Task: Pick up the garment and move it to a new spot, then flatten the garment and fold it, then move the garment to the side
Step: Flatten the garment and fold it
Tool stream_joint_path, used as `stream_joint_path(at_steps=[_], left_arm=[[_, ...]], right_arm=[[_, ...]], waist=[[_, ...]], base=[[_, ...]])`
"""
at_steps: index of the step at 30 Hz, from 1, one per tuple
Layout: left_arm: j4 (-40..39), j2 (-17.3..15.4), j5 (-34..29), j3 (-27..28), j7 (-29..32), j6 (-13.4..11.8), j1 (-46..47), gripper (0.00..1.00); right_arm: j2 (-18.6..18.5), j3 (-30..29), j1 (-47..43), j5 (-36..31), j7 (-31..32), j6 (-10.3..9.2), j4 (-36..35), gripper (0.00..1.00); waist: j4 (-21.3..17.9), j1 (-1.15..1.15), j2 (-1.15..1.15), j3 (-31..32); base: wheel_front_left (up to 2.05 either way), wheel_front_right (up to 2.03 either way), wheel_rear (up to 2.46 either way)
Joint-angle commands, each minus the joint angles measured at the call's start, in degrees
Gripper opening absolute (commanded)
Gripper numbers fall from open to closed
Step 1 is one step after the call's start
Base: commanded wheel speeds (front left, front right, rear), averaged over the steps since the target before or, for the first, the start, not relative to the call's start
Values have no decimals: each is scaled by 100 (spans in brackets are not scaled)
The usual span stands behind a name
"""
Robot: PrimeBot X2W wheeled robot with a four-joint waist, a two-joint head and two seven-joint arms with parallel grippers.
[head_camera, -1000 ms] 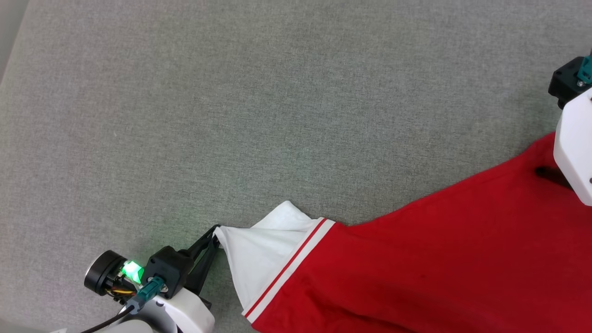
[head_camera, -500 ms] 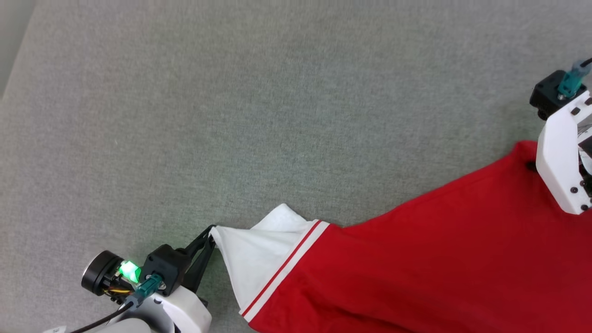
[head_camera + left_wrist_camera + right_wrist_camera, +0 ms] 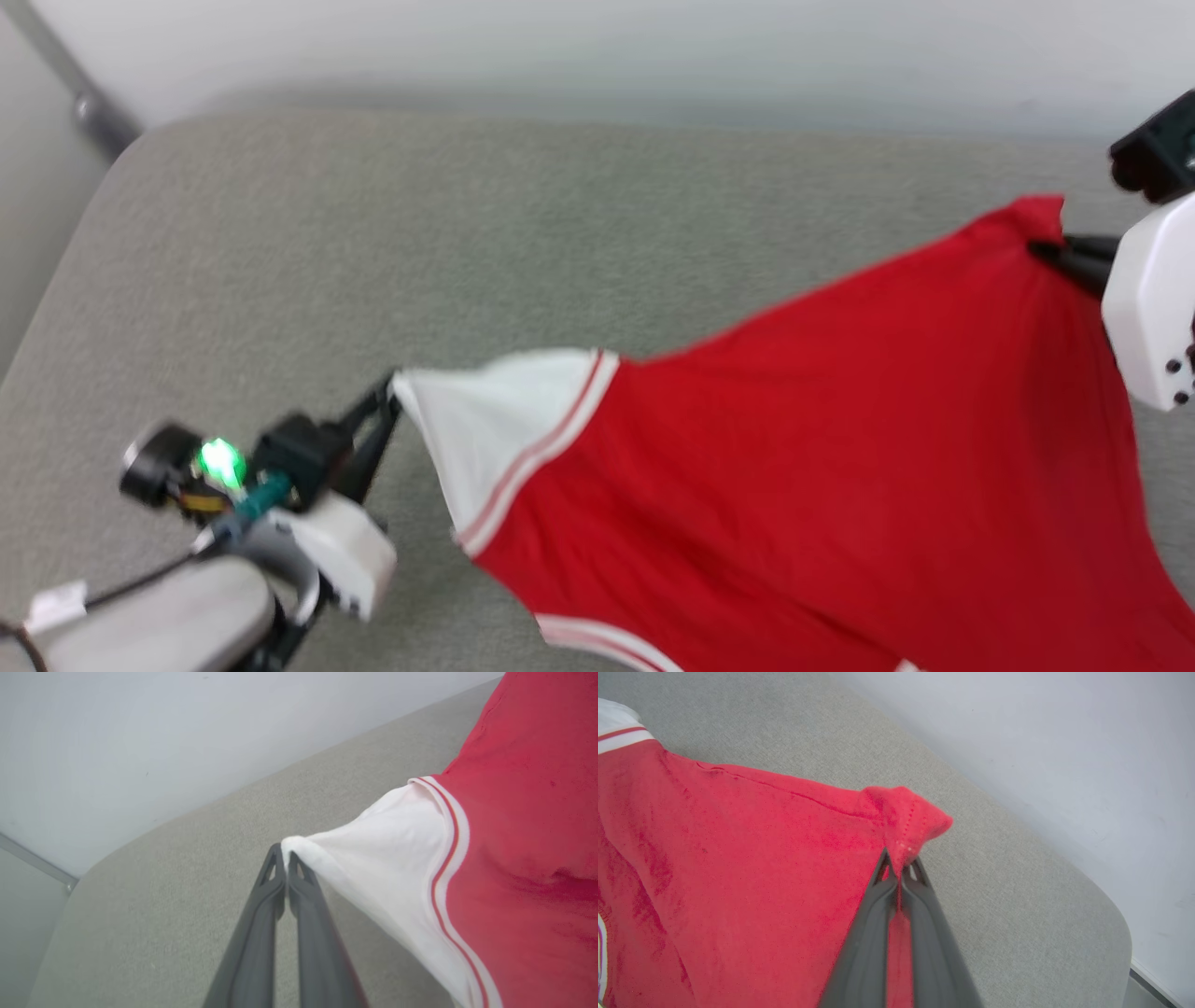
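The garment (image 3: 822,439) is a red shirt with a white, red-striped sleeve, hanging stretched between my two grippers above the grey surface. My left gripper (image 3: 390,397) is shut on the tip of the white sleeve (image 3: 373,858); in the left wrist view the left gripper (image 3: 285,856) pinches that tip between closed fingers. My right gripper (image 3: 1050,250) is shut on a bunched red corner of the garment (image 3: 906,812), and in the right wrist view the right gripper (image 3: 900,863) has red cloth running down between its fingers. The chest print is hidden.
A grey fabric-covered surface (image 3: 373,233) with rounded corners lies under the garment. A pale wall (image 3: 597,47) rises behind its far edge, and a grey rail (image 3: 75,89) runs at the far left. Bare grey surface spreads to the left and beyond the shirt.
My right gripper closed on the red corner. Both grippers have lifted the garment off the surface, and it now hangs taut. The head camera has tilted up, bringing the wall into view.
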State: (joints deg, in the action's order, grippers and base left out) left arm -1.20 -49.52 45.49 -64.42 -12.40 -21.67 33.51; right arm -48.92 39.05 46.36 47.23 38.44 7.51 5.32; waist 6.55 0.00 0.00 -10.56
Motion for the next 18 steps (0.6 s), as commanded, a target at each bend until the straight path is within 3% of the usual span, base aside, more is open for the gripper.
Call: stream_joint_path(at_steps=[1, 9, 18], left_arm=[[-43, 5, -52, 102, 34, -15, 235, 0], [120, 188, -295, 523, 208, 266, 1541, 0], [756, 700, -644, 1006, 440, 718, 3568, 0]], right_arm=[[-8, -99, -10, -53, -175, -5, -45, 0], [278, -563, 464, -597, -933, -5, -69, 0], [919, -1202, 1801, -1438, -1381, -5, 334, 0]], waist=[[-238, 0, 0, 225], [-545, 0, 0, 80], [-704, 0, 0, -777]], base=[[0, 0, 0], [0, 0, 0], [0, 0, 0]])
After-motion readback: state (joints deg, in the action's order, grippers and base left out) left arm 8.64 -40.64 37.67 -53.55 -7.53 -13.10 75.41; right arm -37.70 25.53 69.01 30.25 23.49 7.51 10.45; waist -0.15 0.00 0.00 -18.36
